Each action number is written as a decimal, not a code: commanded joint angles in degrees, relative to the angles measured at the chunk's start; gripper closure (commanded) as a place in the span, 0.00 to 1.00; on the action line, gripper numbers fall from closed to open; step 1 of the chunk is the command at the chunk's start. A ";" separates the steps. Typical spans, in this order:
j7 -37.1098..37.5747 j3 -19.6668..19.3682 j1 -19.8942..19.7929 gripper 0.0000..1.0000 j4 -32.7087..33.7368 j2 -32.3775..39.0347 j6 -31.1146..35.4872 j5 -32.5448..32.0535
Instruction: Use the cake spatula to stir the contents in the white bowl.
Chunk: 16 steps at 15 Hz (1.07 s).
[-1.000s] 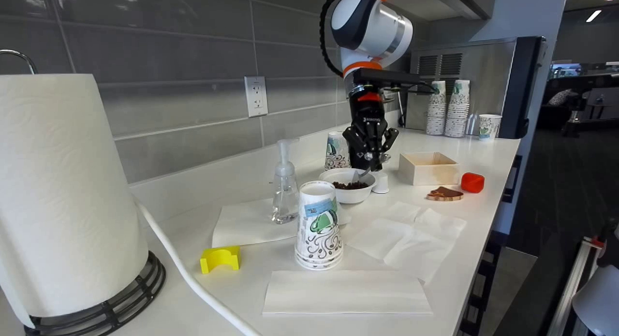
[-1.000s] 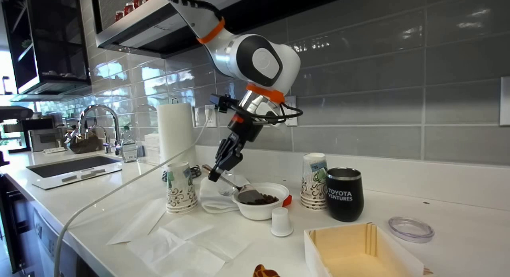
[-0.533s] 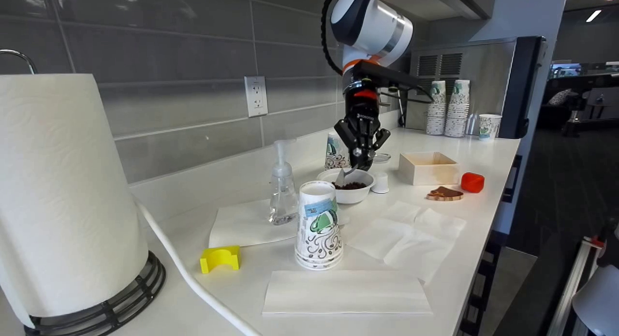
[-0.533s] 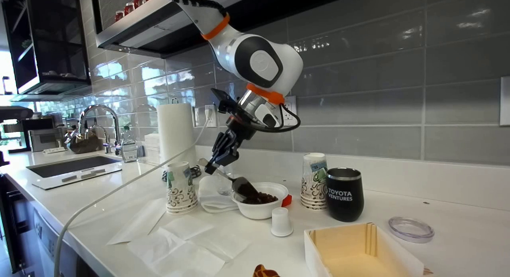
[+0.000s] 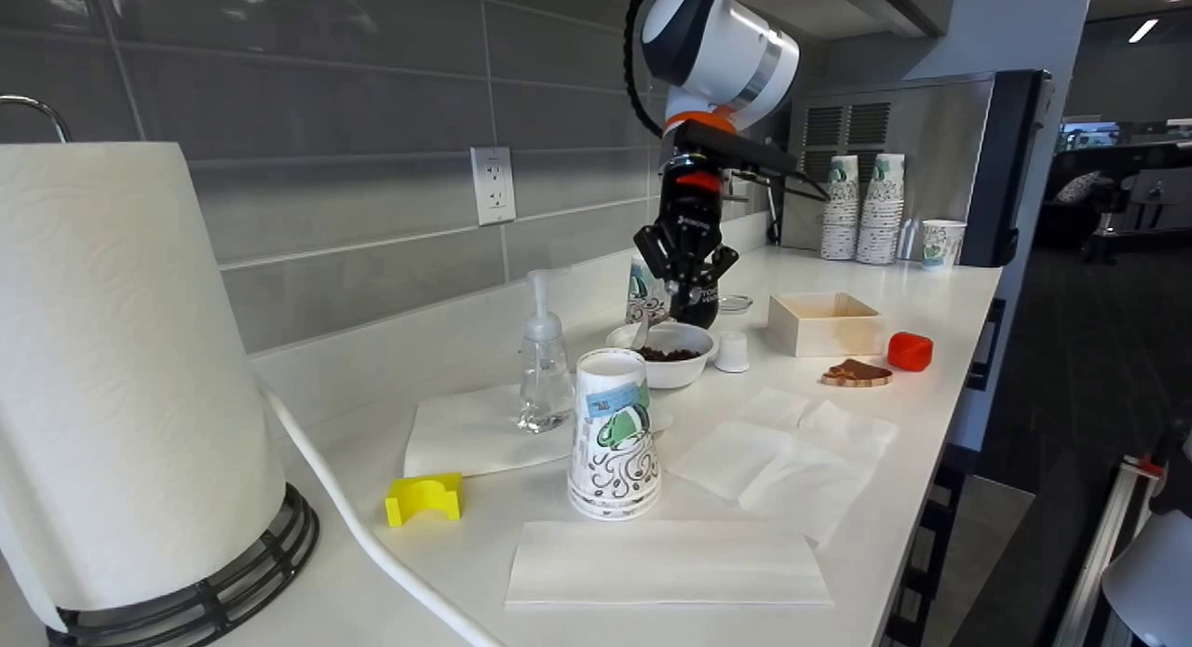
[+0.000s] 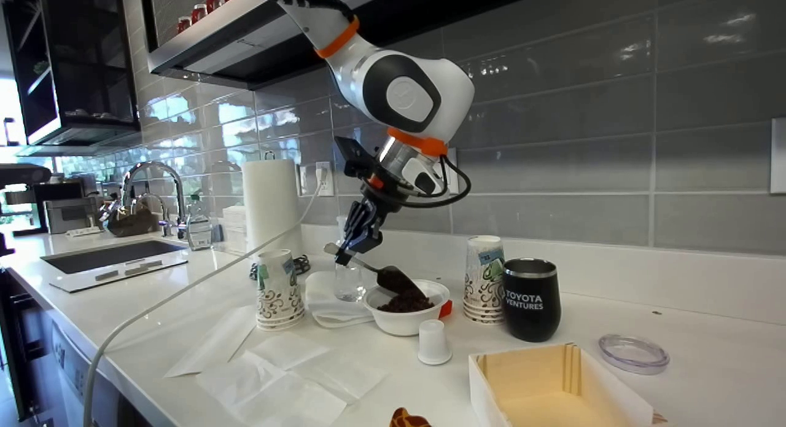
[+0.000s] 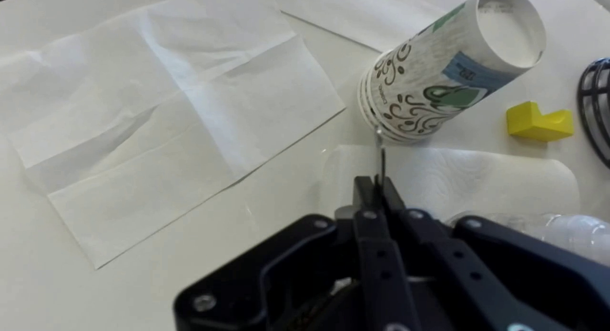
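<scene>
Pinching the spatula point(image 6: 395, 280) in a nearly closed gripper point(image 7: 378, 187), held it slanting into the white bowl point(image 6: 402, 324) from ten o'clock in an exterior view, presumably to stir the contents point(image 6: 405, 303) there

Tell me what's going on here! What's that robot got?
A robot arm is holding a spatula tight in its gripper. The spatula slants down into a white bowl, and its low end seems to touch the brown stuff inside. So it looks like it's stirring. The bowl stands upright on the counter, and the brown stuff covers only part of its inside.
</scene>
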 commanded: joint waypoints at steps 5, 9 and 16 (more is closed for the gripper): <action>8.22 -0.06 0.07 0.99 -2.49 -3.49 -0.49 -7.00; 9.03 0.01 -0.06 0.99 -2.39 -4.12 -4.67 -9.87; 1.84 -0.14 -0.41 0.99 -0.99 -4.05 -12.09 -7.61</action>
